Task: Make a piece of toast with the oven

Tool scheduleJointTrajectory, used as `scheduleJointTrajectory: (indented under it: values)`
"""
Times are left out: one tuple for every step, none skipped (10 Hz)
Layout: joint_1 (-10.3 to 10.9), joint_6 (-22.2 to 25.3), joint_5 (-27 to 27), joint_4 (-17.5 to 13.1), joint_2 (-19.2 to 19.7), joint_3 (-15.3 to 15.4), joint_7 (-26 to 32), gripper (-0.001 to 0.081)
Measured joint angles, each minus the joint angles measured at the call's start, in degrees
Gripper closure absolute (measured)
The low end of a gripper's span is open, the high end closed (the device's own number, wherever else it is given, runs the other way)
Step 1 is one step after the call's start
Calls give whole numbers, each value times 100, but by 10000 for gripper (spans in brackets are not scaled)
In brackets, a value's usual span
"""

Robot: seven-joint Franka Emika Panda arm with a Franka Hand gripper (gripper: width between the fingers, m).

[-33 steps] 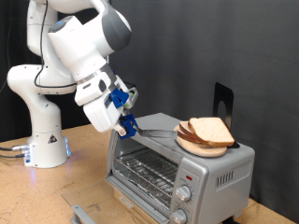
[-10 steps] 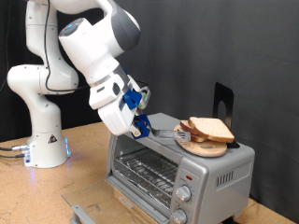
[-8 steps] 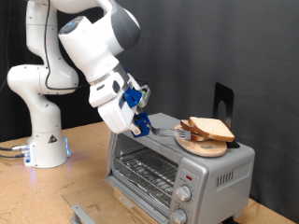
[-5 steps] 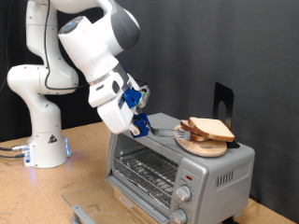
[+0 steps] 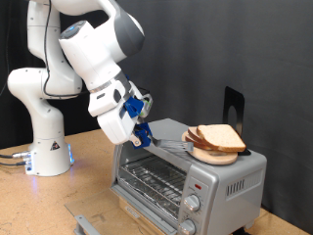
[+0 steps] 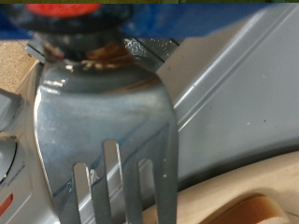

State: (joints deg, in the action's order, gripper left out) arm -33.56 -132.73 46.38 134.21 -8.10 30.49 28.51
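The blue and white two-finger gripper point(image 5: 140, 130) hung over the exterior view's left end of the small silver-grey toaster oven point(image 5: 186, 166). Its jaws were closed on the handle of a shiny metal fork point(image 5: 168, 142). The fork reached out toward the exterior view's right, with its prongs pointing at the bread. In the wrist view the fork point(image 6: 107, 131) filled most of the picture, with its prongs over the grey top of the oven point(image 6: 234, 84) and near a pale wooden edge.

The flat, square, pale tan piece of toast with a brown crust point(image 5: 221, 136) lay on top of the pile on the round wooden plate point(image 5: 213, 155). It was to the exterior view's right of the jaws, and the fork tips were right at its near edge. I could not tell if they touched it. A second bread slice point(image 5: 199, 139) lay under it on the same plate. The plate sat on the roof of the oven, at its right end in the exterior view.

The oven door was folded down open, and a wire rack point(image 5: 152, 176) showed inside with nothing on it. Two round knobs point(image 5: 192, 204) sat on the front at the exterior view's right. No writing could be read. The oven stood on a brown wooden table point(image 5: 68, 201).
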Motion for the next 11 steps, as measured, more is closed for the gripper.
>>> scheduleJointTrajectory:
  values:
    - [0,-27,56,-7,0,0,0,443]
    - [0,-53,128,-26,0,2,0,443]
    - [1,-56,164,-53,-1,6,0,443]
    - [2,-56,177,-78,-1,9,0,443]
    - [2,-56,180,-95,-1,17,0,443]
    - [3,-56,180,-103,-1,28,-1,443]
    - [5,-57,180,-103,-1,38,-2,443]
    - [6,-64,180,-103,-1,48,-4,443]
    - [7,-76,180,-103,-1,63,-7,443]
    - [7,-96,180,-103,-1,84,-11,443]
    - [7,-112,180,-103,-1,107,-15,443]
